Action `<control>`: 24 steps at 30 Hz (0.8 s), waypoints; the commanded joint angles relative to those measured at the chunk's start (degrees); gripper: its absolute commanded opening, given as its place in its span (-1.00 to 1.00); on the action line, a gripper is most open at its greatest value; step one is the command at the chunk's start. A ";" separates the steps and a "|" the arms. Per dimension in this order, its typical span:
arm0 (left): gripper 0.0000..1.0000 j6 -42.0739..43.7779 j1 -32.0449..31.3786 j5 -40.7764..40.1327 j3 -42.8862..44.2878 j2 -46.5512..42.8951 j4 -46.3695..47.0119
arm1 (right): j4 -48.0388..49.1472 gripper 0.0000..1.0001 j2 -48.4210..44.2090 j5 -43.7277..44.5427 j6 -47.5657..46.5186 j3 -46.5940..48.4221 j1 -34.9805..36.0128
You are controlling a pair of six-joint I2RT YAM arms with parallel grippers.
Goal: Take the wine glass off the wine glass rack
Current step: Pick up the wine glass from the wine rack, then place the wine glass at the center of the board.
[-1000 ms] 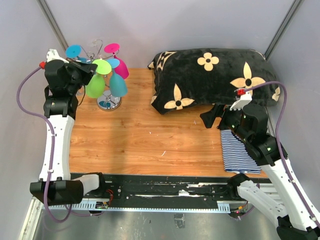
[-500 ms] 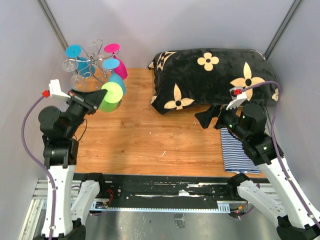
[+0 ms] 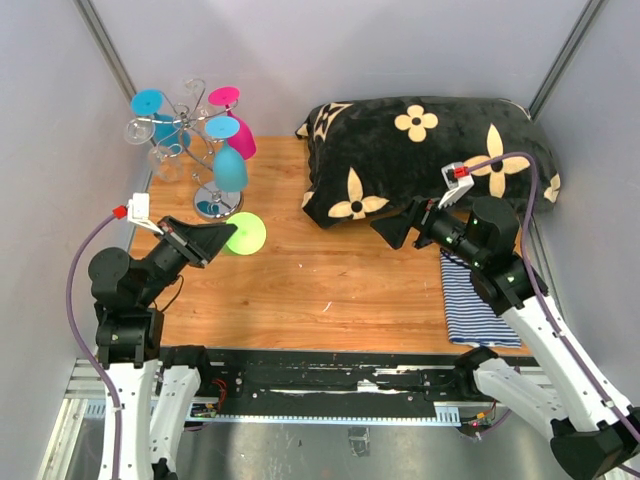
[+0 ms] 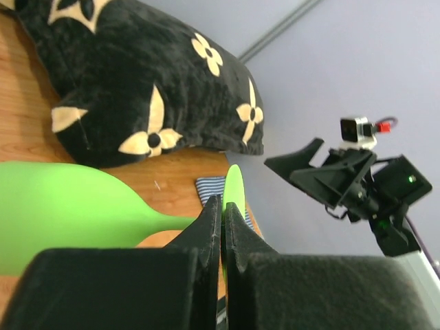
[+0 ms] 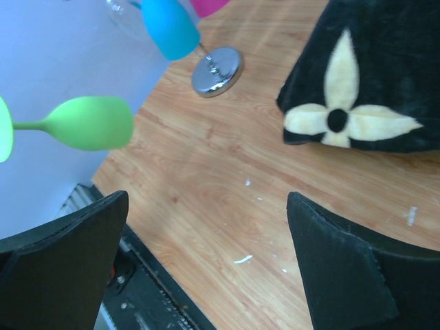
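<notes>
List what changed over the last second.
The left gripper, shut on the stem of the green wine glass, pulled it off the rack and back toward the near edge, so it is now clear of the rack. The open right gripper crept left along the pillow. The rack, other glasses, pillow and striped cloth stayed put.
</notes>
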 commanded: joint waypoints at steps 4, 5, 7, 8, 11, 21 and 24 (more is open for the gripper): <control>-0.99 2.35 -0.37 11.85 -3.90 -1.23 4.94 | 7.04 0.96 5.99 -14.81 10.04 1.40 0.33; -0.99 1.92 -0.39 12.65 -5.10 -1.24 6.35 | 7.81 0.92 7.22 -17.11 11.61 1.73 0.35; -0.99 0.53 -0.46 13.87 -7.25 -0.87 8.96 | 10.20 0.89 9.38 -21.62 14.53 1.98 0.43; -0.99 0.51 -0.66 14.06 -7.50 -0.55 9.29 | 11.62 0.89 10.27 -23.47 15.90 2.12 0.47; -0.99 0.52 -2.32 13.59 -7.47 0.48 10.38 | 15.34 0.89 12.01 -26.22 18.19 2.51 1.75; -0.99 3.17 -27.48 -3.89 -6.31 10.61 12.70 | 14.70 0.81 20.11 -28.00 14.40 9.93 10.44; -0.99 4.16 -32.83 -9.66 -6.33 11.92 14.59 | 12.52 0.78 22.23 -29.47 13.84 11.55 11.98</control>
